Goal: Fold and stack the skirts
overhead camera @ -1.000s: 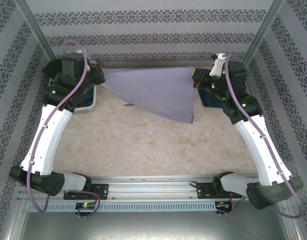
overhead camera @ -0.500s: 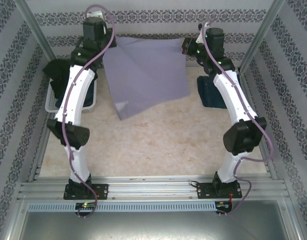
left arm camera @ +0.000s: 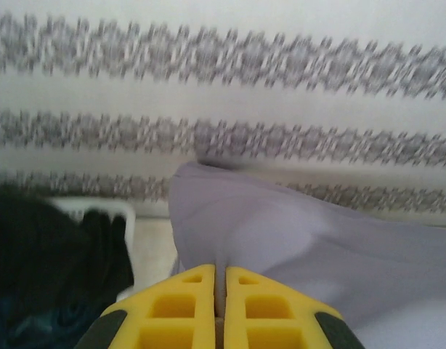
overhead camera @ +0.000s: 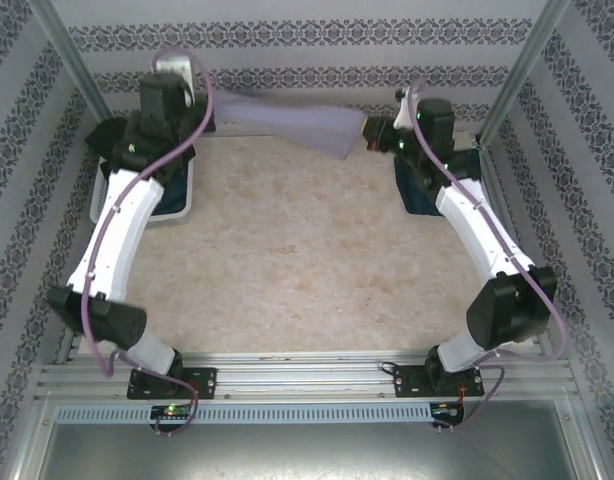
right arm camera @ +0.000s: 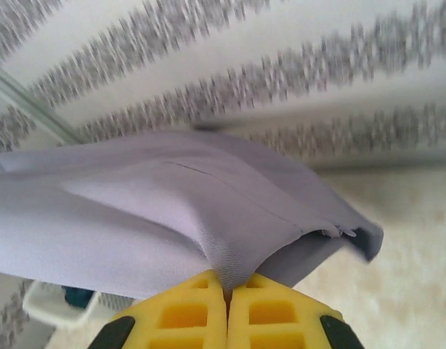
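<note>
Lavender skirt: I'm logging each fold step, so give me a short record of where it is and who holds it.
item: lavender skirt
position: lifted, spanning between both arms near the back wall
left end: pinched in the shut left gripper
right end: pinched in the shut right gripper
shape: loosely spread out in the air, not folded flat
nearby: white basket at left, holding dark cloth

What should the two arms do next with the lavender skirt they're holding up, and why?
Probably lower the lavender skirt onto the table and lay it flat for folding. The left gripper and right gripper are each shut on an edge, and the cloth hangs stretched between them above the table's far end.
</note>
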`<action>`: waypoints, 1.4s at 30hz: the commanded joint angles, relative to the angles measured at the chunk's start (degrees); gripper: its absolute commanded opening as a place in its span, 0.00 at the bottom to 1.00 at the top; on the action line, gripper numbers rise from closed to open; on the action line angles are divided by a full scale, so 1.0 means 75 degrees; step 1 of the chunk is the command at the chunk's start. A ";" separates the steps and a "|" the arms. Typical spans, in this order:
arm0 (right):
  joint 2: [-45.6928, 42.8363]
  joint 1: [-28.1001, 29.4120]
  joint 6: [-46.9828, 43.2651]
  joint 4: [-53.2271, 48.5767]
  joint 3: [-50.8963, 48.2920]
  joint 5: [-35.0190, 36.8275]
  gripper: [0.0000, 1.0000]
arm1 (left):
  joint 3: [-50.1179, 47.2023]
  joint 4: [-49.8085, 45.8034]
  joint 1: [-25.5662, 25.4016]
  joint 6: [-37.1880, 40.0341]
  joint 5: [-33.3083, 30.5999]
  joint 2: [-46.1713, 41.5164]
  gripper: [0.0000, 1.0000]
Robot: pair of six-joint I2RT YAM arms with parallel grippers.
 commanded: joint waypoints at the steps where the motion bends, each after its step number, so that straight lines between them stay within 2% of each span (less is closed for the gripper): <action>1: -0.0346 -0.0061 -0.0012 0.0067 -0.1694 -0.0537 0.00 | -0.2936 0.0739 0.0059 -0.0950 -0.0352 -0.1272 0.00; 3: -0.0818 -0.0056 0.0103 -0.0148 -0.2892 -0.0625 0.00 | -0.4865 0.0865 0.0052 -0.1671 -0.0137 -0.2269 0.00; 6: -0.1638 -0.0026 0.0527 -0.0367 -0.4635 -0.0703 0.00 | -0.7078 0.0538 0.0017 -0.2898 0.0255 -0.3636 0.00; 8: -0.2147 0.0041 0.0790 -0.0611 -0.5550 -0.0616 0.00 | -0.8118 0.0077 -0.0033 -0.3696 0.0431 -0.4440 0.00; 11: -0.2687 0.0176 0.1120 -0.0978 -0.6486 -0.0519 0.00 | -0.9257 -0.0249 -0.0055 -0.4677 0.1142 -0.5270 0.00; 14: -0.3076 0.0301 0.1236 -0.1231 -0.6853 -0.0384 0.00 | -0.9342 -0.0733 -0.0087 -0.4959 0.1378 -0.5450 0.00; 19: -0.3351 0.0323 0.1374 -0.0986 -0.6737 -0.0250 0.00 | -0.8105 -0.1282 -0.0081 -0.4376 0.0949 -0.4865 0.00; 23: -0.2823 0.0349 0.1192 -0.0795 -0.6051 -0.0363 0.00 | -0.7228 -0.1577 -0.0085 -0.4421 0.0634 -0.3943 0.00; 27: -0.2159 0.0357 0.1020 -0.0796 -0.5519 -0.0311 0.00 | -0.7237 -0.1087 -0.0083 -0.4566 0.0708 -0.3761 0.00; 31: -0.1692 0.0295 0.1142 -0.0874 -0.5231 -0.0007 0.00 | -0.7004 -0.1126 -0.0080 -0.4568 0.0765 -0.3202 0.00; 35: -0.1522 0.0356 0.1223 -0.0860 -0.5660 -0.0113 0.00 | -0.7687 -0.1085 -0.0075 -0.4987 0.0764 -0.3432 0.00; 39: -0.1789 0.0606 0.1310 -0.0805 -0.6462 -0.0214 0.00 | -0.8914 -0.0566 -0.0082 -0.5742 0.1541 -0.4061 0.00; 42: -0.1624 0.0689 0.1433 -0.0692 -0.6599 -0.0413 0.00 | -0.9639 0.0224 -0.0085 -0.6117 0.2202 -0.3863 0.00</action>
